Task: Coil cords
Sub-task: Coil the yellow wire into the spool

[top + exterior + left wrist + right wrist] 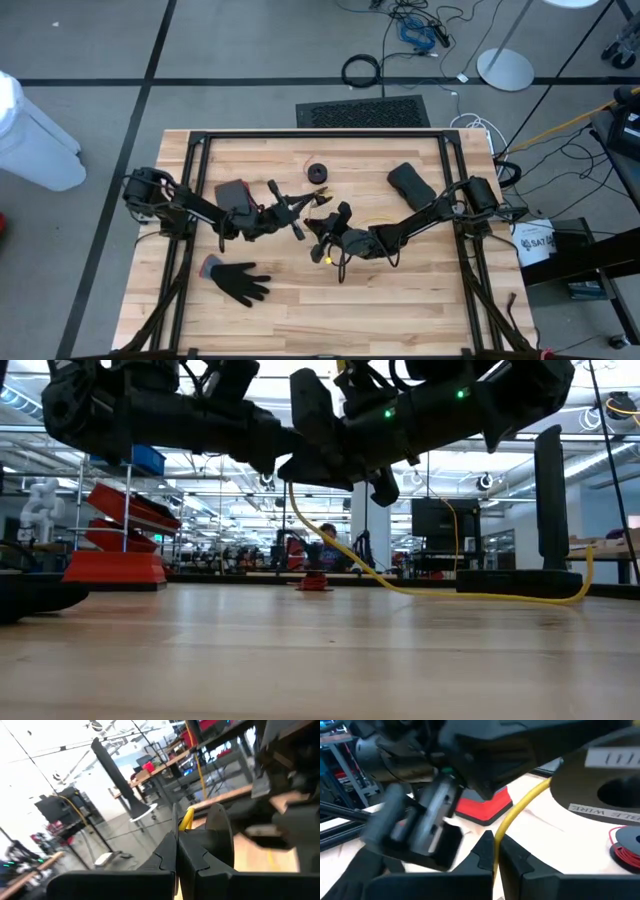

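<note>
Yellow-orange cord (430,588) hangs from both grippers above the middle of the table (400,300) and trails along the wood toward its right edge. The left gripper (176,851) has its fingers pressed together on the rim of the cord's black spool. Just beside it, the right gripper (494,851) pinches the same cord between closed fingers. A black glove (238,279) lies near the front left corner.

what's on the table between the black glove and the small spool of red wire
In the high view, between the black glove and the red wire spool lies the left gripper, shut on the rim of the yellow cord's black spool.
</note>
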`<state>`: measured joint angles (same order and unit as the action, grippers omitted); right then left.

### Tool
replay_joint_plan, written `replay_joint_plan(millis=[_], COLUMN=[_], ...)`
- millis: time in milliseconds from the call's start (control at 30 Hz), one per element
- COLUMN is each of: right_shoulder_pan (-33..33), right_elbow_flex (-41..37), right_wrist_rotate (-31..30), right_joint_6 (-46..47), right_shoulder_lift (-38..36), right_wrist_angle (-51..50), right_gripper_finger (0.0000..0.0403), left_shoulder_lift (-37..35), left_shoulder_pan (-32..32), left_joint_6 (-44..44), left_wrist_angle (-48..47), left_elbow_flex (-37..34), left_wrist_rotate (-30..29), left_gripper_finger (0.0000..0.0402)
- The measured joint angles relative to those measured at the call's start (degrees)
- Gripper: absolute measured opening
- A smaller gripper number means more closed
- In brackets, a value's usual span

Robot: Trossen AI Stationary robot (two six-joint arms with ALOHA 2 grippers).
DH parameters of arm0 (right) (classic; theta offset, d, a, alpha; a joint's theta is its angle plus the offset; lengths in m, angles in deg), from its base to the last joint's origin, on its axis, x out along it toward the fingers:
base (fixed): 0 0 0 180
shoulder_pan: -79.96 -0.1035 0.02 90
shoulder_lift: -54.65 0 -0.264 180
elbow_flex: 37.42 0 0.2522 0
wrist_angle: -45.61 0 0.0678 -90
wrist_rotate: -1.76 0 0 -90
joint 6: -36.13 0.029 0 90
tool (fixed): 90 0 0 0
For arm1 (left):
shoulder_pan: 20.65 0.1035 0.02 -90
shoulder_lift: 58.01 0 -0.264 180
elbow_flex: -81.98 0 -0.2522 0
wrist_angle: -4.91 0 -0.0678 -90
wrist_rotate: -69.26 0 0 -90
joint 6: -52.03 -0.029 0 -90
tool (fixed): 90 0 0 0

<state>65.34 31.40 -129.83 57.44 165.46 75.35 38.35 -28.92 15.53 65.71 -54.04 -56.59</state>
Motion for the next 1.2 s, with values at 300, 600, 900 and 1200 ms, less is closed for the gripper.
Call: replay_joint_plan(millis=[300,600,900,1200], right_shoulder_pan=[-2.0,-2.1,-0.3,2.8], right_elbow_flex=[0.0,0.1,0.1,0.1], right_wrist_rotate=[0.0,0.0,0.0,-0.6], right_joint_6=[-0.1,1.6,5.1,2.8], right_shoulder_lift=[-1.6,-13.3,-19.1,-16.2], right_wrist_angle=[-2.6,-28.9,-48.2,-44.3], right_gripper_finger=[0.0000,0.0000,0.0000,0.0000], left_shoulder_lift=[0.0,-0.1,-4.6,-7.4], left_shoulder_pan=[-0.1,-3.9,-7.6,-7.5], left_joint_6=[-4.8,-4.4,-2.0,10.9], left_wrist_angle=[-4.4,-3.7,-3.0,-3.1], left_elbow_flex=[-1.4,-3.4,-3.4,-3.4], left_wrist_rotate=[-1.9,-2.4,-2.9,3.4], left_gripper_finger=[0.0000,0.0000,0.0000,0.0000])
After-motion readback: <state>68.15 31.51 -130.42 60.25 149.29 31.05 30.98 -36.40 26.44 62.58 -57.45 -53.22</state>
